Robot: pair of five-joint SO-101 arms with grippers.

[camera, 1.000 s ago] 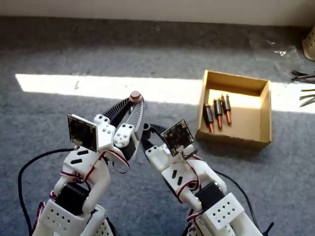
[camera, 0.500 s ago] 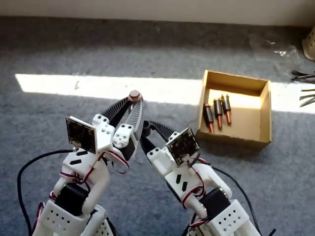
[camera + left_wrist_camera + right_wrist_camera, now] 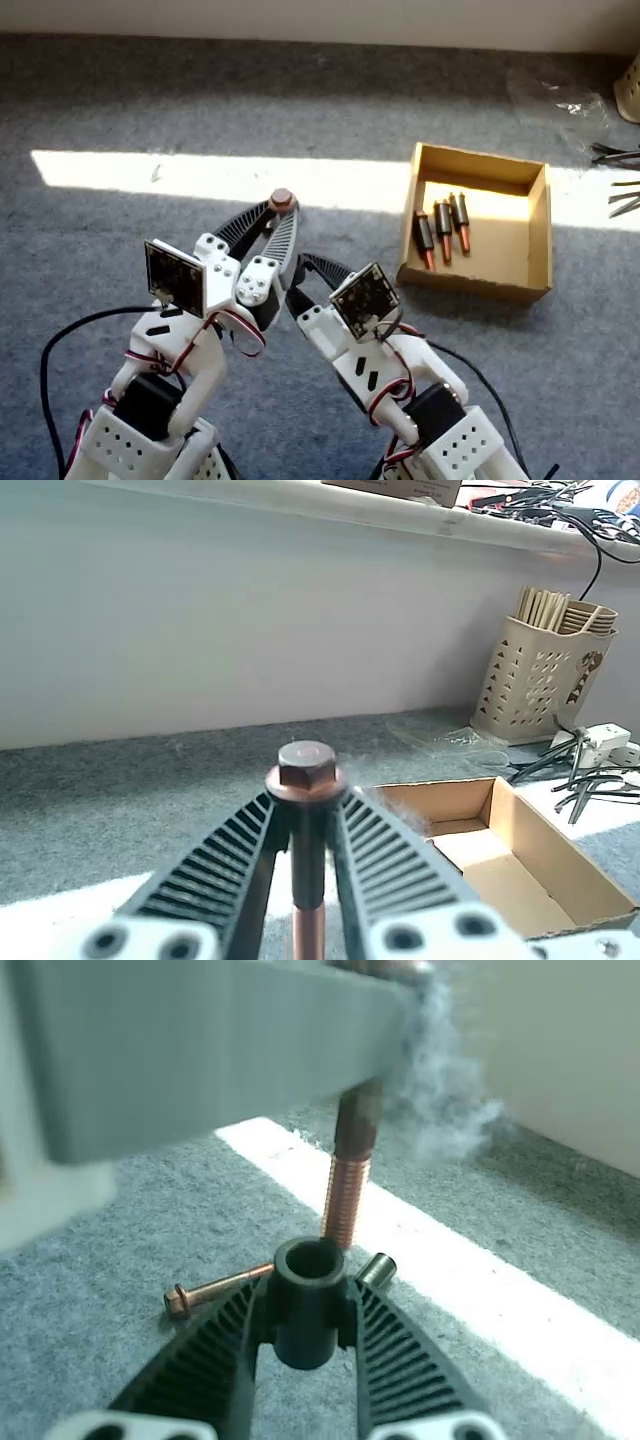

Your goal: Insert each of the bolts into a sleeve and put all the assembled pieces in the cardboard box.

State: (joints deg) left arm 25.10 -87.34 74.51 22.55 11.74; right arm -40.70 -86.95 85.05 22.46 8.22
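Near the cardboard box, above the grey counter, the left gripper has its jaws closed on a copper bolt just under the head, with the shank hanging downward. Beneath the threaded tip, the right gripper has its jaws clamped round a dark sleeve, bore upward. Tip and bore appear close but not yet engaged. Good practice here: centre the tip over the bore, keep both axes parallel, then close the gap slowly without forcing. Inside the box lie three assembled pieces. A loose bolt and a spare sleeve lie on the counter outside the box.
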